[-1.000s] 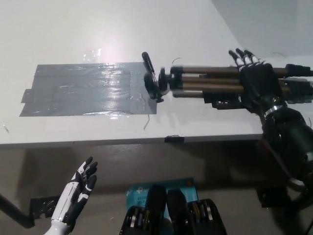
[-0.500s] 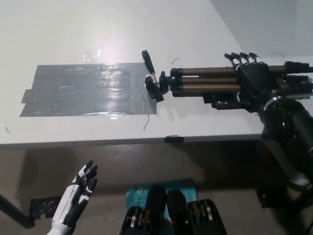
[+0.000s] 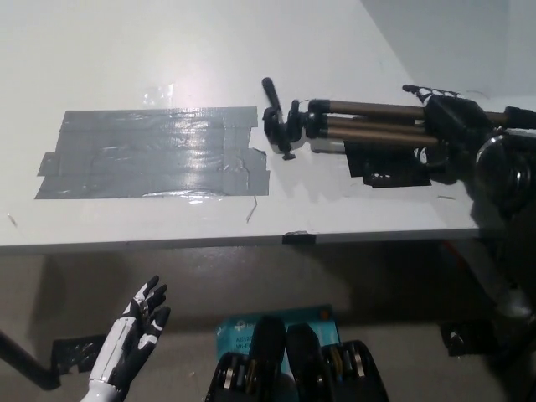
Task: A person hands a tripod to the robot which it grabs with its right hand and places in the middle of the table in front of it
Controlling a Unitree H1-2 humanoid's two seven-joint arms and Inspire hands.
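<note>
The black right hand is over the legs of the tripod, fingers open. The tripod lies sideways over the right part of the table, its head just beside the grey tape patch. Bare tabletop stretches beyond the tape. The white left hand rests below the near edge, fingers spread and empty.

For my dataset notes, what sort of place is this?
Likely a robotics lab or test room: a plain white table carries a taped grey rectangular patch and a bronze-and-black folded tripod.
</note>
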